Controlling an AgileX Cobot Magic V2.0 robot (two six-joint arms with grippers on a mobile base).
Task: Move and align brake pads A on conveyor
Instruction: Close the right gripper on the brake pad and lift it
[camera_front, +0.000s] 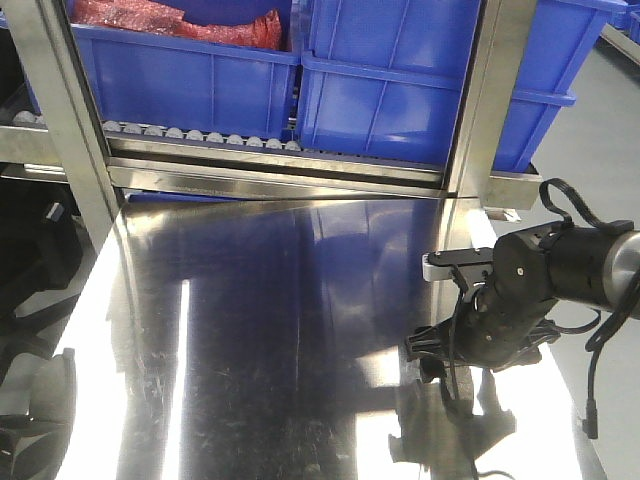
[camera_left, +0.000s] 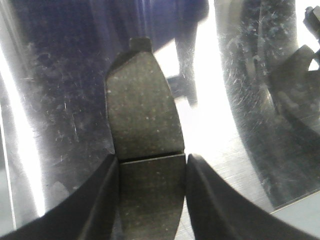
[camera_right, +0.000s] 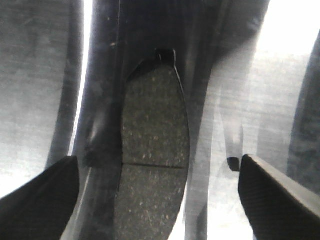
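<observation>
In the left wrist view one dark-grey brake pad (camera_left: 142, 115) with a groove across its middle sits between my left gripper's (camera_left: 152, 160) fingers. Both fingers press its sides at the groove, above the shiny steel tabletop (camera_left: 60, 100). It is lifted. In the right wrist view a second brake pad (camera_right: 155, 130) lies flat on the steel. My right gripper (camera_right: 159, 165) is open wide around it, with its fingers well clear of both edges. The front view shows the right gripper (camera_front: 450, 350) pointing down at the table's right side.
A roller rack (camera_front: 200, 135) with blue bins (camera_front: 400, 90) stands at the table's far edge, and red material (camera_front: 180, 20) lies in the left bin. Steel frame posts (camera_front: 60, 110) rise at the back left and back right. The table's right edge (camera_front: 560, 400) is close to the right arm.
</observation>
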